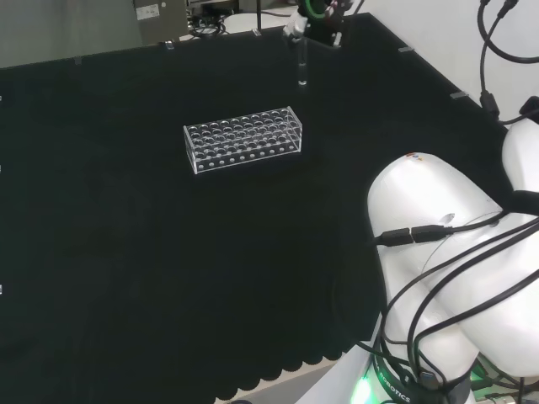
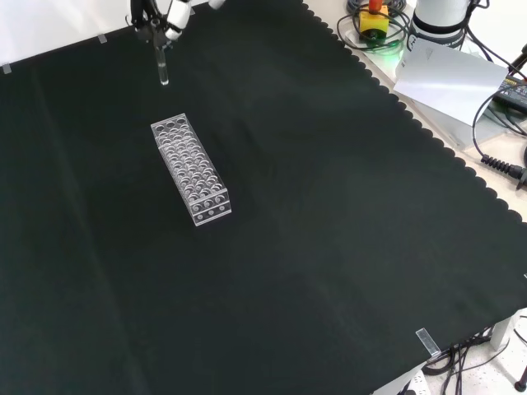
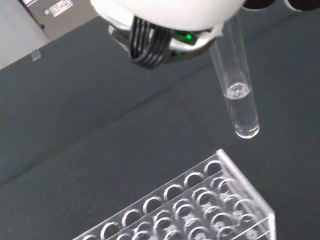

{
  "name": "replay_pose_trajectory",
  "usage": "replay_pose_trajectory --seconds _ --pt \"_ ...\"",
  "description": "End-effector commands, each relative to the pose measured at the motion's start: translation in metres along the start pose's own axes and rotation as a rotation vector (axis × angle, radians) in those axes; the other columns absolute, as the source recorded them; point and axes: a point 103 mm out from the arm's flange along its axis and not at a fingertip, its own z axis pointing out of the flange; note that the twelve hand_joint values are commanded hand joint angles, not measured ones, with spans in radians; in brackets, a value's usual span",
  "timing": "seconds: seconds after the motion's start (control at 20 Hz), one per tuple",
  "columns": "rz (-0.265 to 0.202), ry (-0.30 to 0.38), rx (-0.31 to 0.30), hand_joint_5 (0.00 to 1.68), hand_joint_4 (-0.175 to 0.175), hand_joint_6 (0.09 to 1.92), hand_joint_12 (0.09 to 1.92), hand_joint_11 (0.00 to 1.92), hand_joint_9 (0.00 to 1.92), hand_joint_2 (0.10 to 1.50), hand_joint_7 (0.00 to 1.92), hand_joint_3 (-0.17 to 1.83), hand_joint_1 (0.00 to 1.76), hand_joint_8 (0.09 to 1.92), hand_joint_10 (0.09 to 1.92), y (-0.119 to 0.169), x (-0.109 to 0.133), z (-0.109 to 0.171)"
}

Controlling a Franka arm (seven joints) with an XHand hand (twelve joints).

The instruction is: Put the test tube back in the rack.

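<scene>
step in hand: carrying the test tube (image 1: 301, 69) across to the rack (image 1: 243, 140), judged from how things lie; no hole entered yet.
tube position: hangs upright above the desk (image 1: 126, 252), clear of the cloth, beyond the rack's end; in the front view just above the rack's far short end (image 2: 170, 126), in the head view up and to the right of the rack.
tube contents: a little clear liquid in the rounded bottom (image 3: 240, 107), seen in the wrist view.
rack: clear plastic, rows of round holes, standing alone on the black cloth; no tube seen in any hole.
doing it well: keep the tube plumb so the liquid stays low; bring the rounded tip right over one hole near the closest end, centre it there, then go straight down; avoid sideways drift once the tip is inside the top plate, since a clear light rack probably slides or tips if nudged; let go only with the bottom seated.
risk: catching the rim between holes and pushing the rack along the cloth.
hand (image 1: 318, 18): at the top edge of the head view, above the tube's upper end.
fingers (image 2: 173, 18): closed in a pinch on the top of the tube, nothing else touched; how tightly curled cannot be told.
</scene>
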Motion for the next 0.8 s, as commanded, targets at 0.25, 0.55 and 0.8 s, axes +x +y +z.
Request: replay_pose_trajectory --seconds 0.25,0.55,0.8 --pt "-0.041 0.028 0.04 1.32 -0.175 0.55 0.86 1.28 1.62 0.69 1.75 0.58 1.22 0.33 0.38 0.022 0.02 0.035" --pt "-0.097 0.076 0.08 1.32 -0.175 0.55 0.86 1.28 1.62 0.69 1.75 0.58 1.22 0.33 0.38 0.035 0.014 0.052" --pt "-0.064 0.034 0.068 1.32 -0.175 0.55 0.86 1.28 1.62 0.69 1.75 0.58 1.22 0.33 0.38 0.038 0.018 0.066"
